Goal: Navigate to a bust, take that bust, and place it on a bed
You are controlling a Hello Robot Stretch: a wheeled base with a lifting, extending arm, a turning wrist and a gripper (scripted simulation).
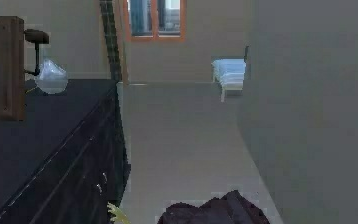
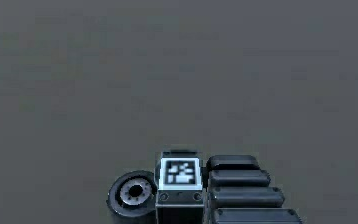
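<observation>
Identification of the bust is not certain: a dark, lumpy mass (image 1: 219, 209) with purplish folds is seen at the forward view's bottom edge, right of the middle, and it cannot be told whether this is the bust. To its left, a small yellow-green leafy tuft (image 1: 115, 212) is seen at the foot of the dresser (image 1: 57, 150).

The bed (image 1: 229, 72) is located well beyond, at the far end of the room, right of the middle. Its pale blue cover and white frame are partly hidden by the near edge of a grey wall (image 1: 307, 110).

A lane of pale, smooth floor (image 1: 177, 125) is bounded on the forward view's left by the dresser front and on its right by the grey wall. The lane runs on to the far wall, where a window (image 1: 155, 18) with an orange-brown frame is set.

The dresser is dark and flat-topped, with drawers and small pale knobs. On its top, a rounded clear glass vase (image 1: 52, 76), an upright brown wooden block (image 1: 7, 68) and a dark rounded object on a thin stem (image 1: 35, 40) are placed near one another.

In the arm side view, a plain grey surface (image 2: 177, 70) is faced. The arm (image 2: 245, 190) is shown as stacked dark segments at the bottom edge, with a white marked square (image 2: 180, 172) at its left and the gripper (image 2: 134, 195) as a round dark body beside that. The fingers cannot be made out, so it cannot be told whether they are spread or pressed together, or whether anything is held.
</observation>
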